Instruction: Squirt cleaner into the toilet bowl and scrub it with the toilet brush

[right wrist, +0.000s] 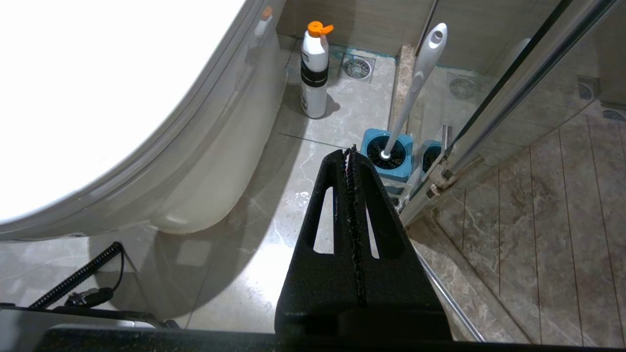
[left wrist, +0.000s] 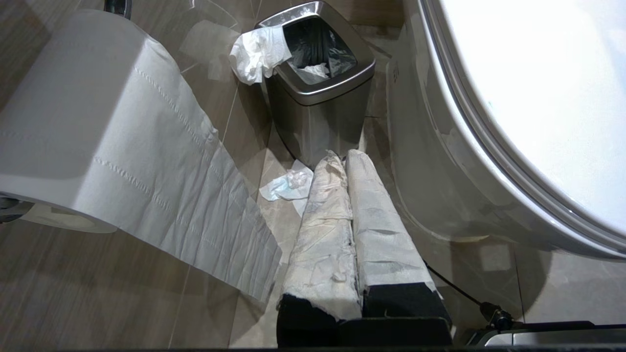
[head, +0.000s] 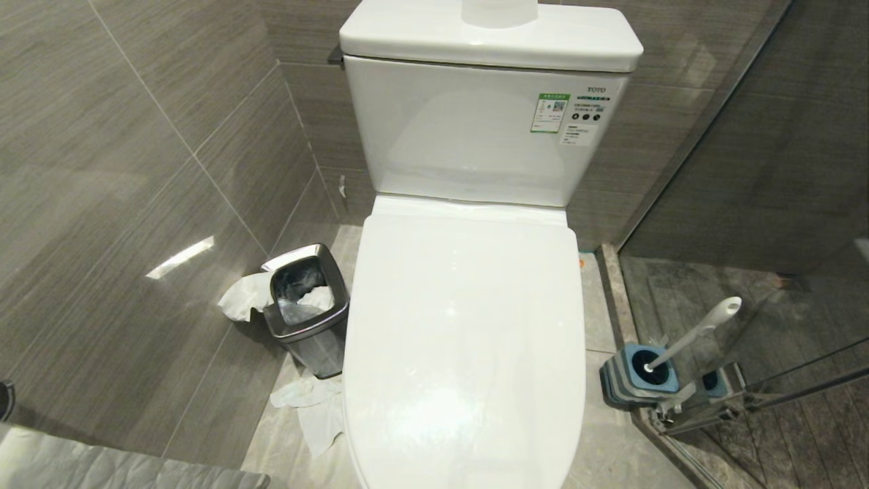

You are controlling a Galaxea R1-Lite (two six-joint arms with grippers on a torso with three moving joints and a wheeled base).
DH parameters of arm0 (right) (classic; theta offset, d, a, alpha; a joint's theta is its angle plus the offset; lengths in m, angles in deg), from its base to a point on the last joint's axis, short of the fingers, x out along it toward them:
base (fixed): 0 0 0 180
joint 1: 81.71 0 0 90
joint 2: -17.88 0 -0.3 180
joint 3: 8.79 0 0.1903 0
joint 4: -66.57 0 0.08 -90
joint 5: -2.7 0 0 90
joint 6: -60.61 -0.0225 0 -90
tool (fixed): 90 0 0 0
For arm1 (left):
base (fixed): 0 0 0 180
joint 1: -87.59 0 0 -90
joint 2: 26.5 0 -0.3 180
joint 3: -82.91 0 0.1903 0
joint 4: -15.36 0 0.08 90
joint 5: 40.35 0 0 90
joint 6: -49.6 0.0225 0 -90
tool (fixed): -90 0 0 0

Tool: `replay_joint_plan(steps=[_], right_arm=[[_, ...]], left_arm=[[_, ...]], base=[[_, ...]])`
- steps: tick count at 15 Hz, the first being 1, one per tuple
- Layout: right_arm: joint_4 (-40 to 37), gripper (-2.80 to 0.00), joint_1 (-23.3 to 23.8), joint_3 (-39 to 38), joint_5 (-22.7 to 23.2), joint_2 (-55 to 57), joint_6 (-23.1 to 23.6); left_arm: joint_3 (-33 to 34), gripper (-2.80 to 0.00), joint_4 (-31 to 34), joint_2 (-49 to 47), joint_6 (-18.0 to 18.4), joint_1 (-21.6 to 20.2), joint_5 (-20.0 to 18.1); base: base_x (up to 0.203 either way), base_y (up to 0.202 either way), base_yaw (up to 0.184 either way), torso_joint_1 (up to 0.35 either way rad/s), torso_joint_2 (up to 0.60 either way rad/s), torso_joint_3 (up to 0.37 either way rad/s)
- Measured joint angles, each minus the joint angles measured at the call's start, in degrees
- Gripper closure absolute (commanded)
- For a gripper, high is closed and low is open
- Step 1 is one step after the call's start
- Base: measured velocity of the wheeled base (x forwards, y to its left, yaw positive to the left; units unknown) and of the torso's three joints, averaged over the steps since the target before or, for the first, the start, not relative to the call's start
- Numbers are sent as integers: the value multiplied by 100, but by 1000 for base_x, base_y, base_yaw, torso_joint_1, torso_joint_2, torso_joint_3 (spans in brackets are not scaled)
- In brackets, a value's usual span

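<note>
Toilet brush [head: 703, 327] stands head-down in its square blue holder [head: 638, 375] on the floor right of the toilet, just beside the glass shower door [head: 781, 285], handle leaning away to the right. I see the toilet lid [head: 468, 326] down, so the bowl is hidden. A white bottle with an orange cap [right wrist: 314, 68] stands farther back by the toilet's base. My left gripper [left wrist: 346, 161], fingers wrapped in white paper, is pressed together near the steel bin [left wrist: 318, 88]; my right gripper [right wrist: 351, 151] is pressed together too, empty.

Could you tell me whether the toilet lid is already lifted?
No, the lid lies flat and shut over the bowl, while the brush stands in its holder.
</note>
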Motion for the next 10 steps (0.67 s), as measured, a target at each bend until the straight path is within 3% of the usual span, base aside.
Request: replay_joint_plan(steps=[10], right_arm=[[0,0,2,0,2,0,1]], left_arm=[[0,0,0,0,-1,0,2]], base=[[0,0,0,0,0,0]])
